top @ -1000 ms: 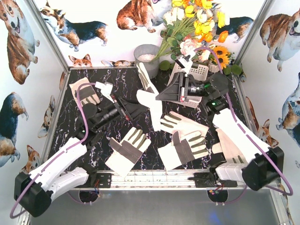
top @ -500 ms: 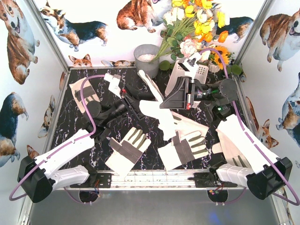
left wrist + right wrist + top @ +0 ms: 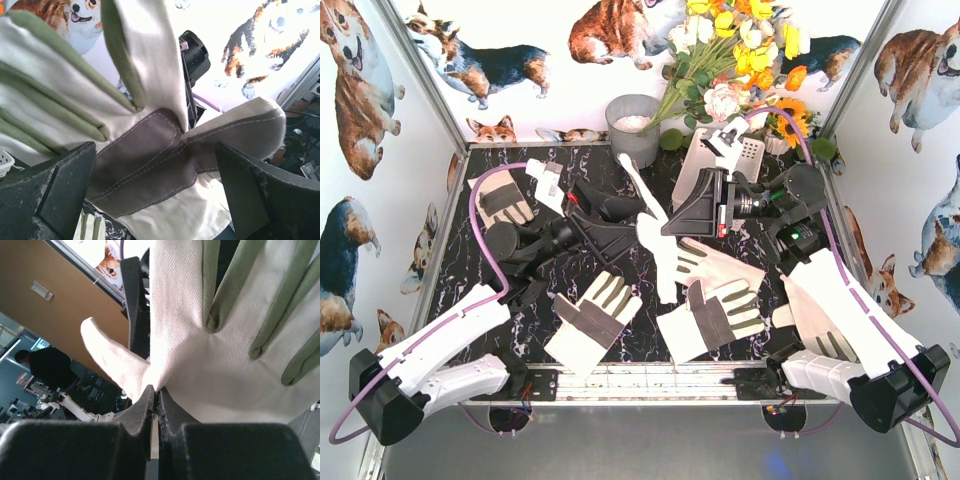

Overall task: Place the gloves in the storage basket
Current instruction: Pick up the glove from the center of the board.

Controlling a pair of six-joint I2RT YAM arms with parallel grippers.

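One glove (image 3: 655,238) aloft, one basket (image 3: 750,152)

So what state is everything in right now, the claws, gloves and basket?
Held glove: lifted, hanging.
Right gripper: shut on it.
Left gripper: open, either side of it.
Other gloves: flat on table.
Basket: mostly hidden, contents unseen.

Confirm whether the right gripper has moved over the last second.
Yes. The right gripper, shut on a glove, shifted down the top view, away from the grey bucket.
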